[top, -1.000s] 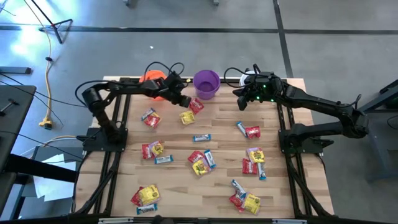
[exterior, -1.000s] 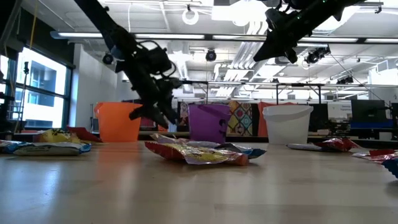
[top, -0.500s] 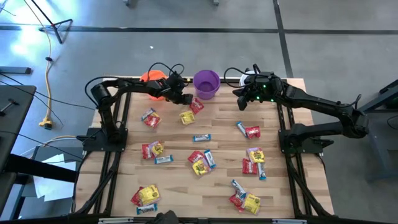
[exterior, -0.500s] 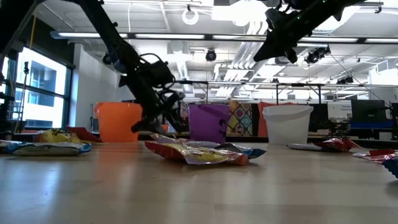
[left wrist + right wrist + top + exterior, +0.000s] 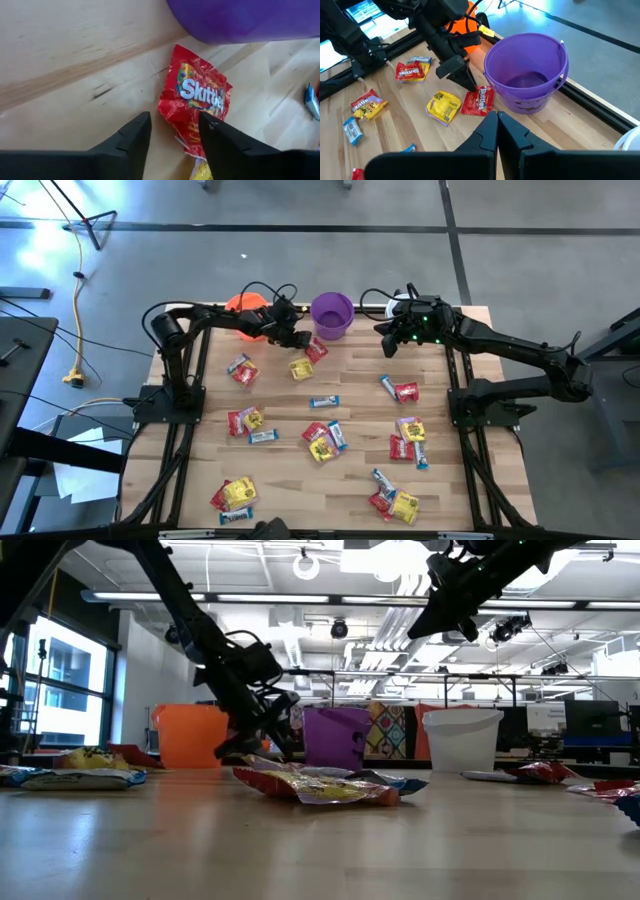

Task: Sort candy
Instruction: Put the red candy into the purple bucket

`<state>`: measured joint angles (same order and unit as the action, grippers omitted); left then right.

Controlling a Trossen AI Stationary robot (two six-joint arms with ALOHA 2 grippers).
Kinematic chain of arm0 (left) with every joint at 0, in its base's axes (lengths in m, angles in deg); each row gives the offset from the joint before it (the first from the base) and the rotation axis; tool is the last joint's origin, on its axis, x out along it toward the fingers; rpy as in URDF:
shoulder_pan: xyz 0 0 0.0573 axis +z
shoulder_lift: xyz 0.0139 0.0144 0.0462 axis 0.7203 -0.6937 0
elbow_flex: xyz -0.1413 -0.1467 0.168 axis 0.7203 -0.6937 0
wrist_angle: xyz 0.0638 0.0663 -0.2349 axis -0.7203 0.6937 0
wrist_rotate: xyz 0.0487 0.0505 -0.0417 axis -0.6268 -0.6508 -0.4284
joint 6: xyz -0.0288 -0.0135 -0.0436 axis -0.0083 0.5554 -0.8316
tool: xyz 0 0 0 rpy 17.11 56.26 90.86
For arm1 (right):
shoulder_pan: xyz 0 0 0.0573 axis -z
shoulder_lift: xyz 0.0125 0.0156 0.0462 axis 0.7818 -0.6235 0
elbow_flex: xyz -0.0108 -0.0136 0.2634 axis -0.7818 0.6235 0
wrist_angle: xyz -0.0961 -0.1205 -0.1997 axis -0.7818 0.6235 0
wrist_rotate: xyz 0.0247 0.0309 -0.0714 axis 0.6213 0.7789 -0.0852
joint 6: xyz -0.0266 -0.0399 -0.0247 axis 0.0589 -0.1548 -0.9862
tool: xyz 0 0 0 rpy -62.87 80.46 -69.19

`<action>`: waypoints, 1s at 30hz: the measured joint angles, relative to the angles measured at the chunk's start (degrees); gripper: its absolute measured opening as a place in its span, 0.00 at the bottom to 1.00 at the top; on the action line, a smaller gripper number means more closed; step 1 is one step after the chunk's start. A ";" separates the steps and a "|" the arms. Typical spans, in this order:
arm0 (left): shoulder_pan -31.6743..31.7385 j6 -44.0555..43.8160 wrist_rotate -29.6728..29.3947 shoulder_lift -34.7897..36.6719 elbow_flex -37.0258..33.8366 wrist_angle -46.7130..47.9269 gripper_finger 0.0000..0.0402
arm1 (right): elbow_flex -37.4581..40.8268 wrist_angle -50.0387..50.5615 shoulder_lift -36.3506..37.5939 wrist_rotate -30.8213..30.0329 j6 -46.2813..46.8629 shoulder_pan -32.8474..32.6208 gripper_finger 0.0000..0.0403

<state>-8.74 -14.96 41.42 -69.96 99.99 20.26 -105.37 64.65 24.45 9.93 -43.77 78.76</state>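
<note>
**Left arm lined up on a red packet**

Since a second ago, the left gripper (image 5: 296, 338) has been lowered a little toward the table by the purple cup (image 5: 332, 313). A pickup looks imminent. Its fingers are spread, nothing held; the red Skittles packet (image 5: 196, 97) lies just ahead, one edge between them. The right gripper (image 5: 385, 350) is held shut, hovering.

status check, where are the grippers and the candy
Left gripper open, low over red Skittles packet beside purple cup. Right gripper shut, raised, waiting. Nothing blocking.
</note>
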 joint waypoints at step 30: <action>-3.95 13.50 -5.34 26.15 0.76 7.59 0.00 | 0.00 0.02 -0.02 -0.03 0.18 0.00 0.00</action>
<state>-12.69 -1.46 36.08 -43.81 100.75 27.85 -105.37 64.67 24.42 9.90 -43.59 78.76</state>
